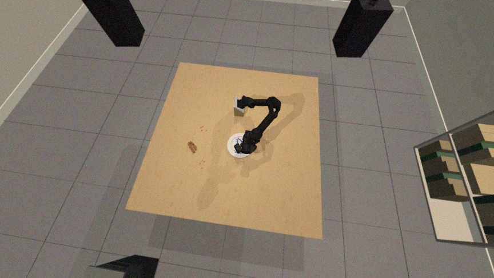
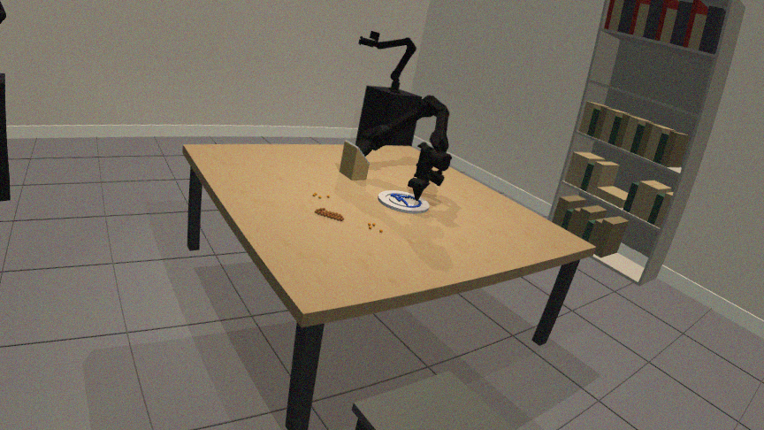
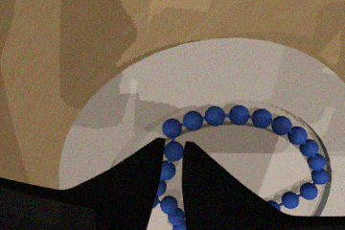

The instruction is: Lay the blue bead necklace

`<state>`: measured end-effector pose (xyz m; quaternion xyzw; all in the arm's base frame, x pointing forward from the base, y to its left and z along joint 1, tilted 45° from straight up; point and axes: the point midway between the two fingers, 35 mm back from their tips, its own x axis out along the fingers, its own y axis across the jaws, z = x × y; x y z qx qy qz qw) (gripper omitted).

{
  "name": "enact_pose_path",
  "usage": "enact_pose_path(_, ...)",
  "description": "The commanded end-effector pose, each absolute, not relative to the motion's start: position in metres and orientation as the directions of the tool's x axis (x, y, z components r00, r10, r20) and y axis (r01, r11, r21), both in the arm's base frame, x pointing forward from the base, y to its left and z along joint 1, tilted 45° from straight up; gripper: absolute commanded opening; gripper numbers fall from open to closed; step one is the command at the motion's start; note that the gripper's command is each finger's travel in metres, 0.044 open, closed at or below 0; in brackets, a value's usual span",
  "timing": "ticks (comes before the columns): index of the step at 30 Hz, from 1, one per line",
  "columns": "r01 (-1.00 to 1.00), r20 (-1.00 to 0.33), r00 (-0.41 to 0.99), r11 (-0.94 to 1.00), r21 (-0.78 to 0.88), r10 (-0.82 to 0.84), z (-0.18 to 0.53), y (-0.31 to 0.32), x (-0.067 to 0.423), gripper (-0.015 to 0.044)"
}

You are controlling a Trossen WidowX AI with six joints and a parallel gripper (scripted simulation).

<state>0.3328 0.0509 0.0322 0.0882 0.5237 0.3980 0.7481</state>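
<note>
The round white bead board [image 1: 230, 143] [image 2: 390, 197] [image 3: 211, 72] lies near the middle of the wooden table [image 1: 255, 194] [image 2: 315, 267]. The blue bead necklace [image 3: 240, 115] [image 2: 401, 198] [image 1: 238, 139] lies on the board, with one arc following the groove and another strand running back between my fingers. My gripper [image 3: 174, 149] [image 2: 417, 195] [image 1: 237, 148] is down at the board. Its fingers stand narrow with necklace beads pinched between the tips. The strand near the bottom of the wrist view is partly hidden by the fingers.
A tan block [image 1: 239, 109] [image 2: 354, 161] stands behind the board by the arm's base. A brown bead strand [image 1: 191, 146] [image 2: 329, 214] and loose orange beads [image 1: 203, 127] [image 2: 374, 226] lie to the left. A bookshelf [image 2: 637, 121] stands off the table.
</note>
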Motion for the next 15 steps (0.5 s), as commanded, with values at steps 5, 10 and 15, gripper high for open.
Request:
enact_pose_path(5, -0.504, -0.713, 0.135, 0.668, 0.548, 0.688, 0.0325, 0.0507, 0.3331, 0.0)
enact_pose_path(10, -0.502, -0.713, 0.135, 0.668, 0.55, 0.688, 0.0337, 0.0494, 0.3324, 0.0)
enact_pose_path(15, -0.499, -0.712, 0.133, 0.668, 0.552, 0.689, 0.0362, 0.0467, 0.331, 0.0)
